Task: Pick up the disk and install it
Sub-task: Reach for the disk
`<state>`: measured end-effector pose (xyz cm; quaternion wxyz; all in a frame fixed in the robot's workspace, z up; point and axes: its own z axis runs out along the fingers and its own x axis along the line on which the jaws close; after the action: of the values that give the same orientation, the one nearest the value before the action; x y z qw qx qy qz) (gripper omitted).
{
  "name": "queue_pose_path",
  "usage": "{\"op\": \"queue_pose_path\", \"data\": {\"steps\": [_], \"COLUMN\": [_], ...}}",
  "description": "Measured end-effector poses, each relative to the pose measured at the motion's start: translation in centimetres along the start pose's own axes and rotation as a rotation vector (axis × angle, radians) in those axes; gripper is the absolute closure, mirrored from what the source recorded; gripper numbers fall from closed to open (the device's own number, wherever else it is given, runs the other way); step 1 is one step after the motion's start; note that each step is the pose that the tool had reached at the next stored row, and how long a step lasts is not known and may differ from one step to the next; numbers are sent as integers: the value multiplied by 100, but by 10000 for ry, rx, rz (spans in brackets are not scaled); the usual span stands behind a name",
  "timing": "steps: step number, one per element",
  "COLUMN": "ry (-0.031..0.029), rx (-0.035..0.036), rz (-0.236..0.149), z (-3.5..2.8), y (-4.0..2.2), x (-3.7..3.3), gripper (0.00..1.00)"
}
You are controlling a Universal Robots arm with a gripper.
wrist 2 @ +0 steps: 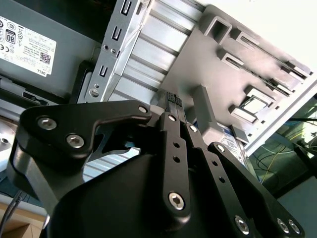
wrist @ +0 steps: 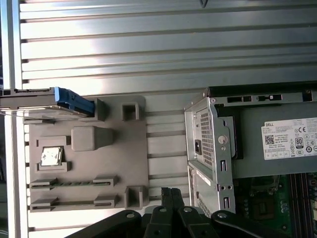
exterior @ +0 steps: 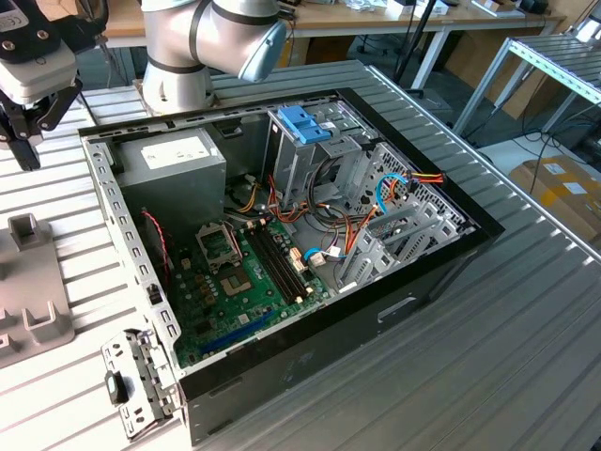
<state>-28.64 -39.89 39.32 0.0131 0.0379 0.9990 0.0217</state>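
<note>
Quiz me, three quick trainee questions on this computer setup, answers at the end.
1. Fill in: the latch inside the case is coloured ___.
2. True or false: the gripper holds the disk.
3. The disk sits: A) in the case, B) at the grey fixture, C) between the fingers.
Key: 1 blue; 2 false; 3 B.

A: Support surface?
B: Ribbed silver aluminium-slat table (exterior: 507,338).
A: Items resting directly on it?
B: Open black desktop computer case (exterior: 282,362), central; flat grey plastic fixture plate (exterior: 19,282) at the exterior view's left; perforated silver metal bracket (exterior: 141,376) just beside the case's near corner.
</note>
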Motion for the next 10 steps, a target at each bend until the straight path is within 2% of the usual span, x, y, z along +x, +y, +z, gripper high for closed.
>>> {"op": "queue_pose_path", "data": {"steps": [10], "ry": [0], "rx": [0], "rz": [0], "z": [0], "y": [-2], "x": [25], "gripper": [89]}}
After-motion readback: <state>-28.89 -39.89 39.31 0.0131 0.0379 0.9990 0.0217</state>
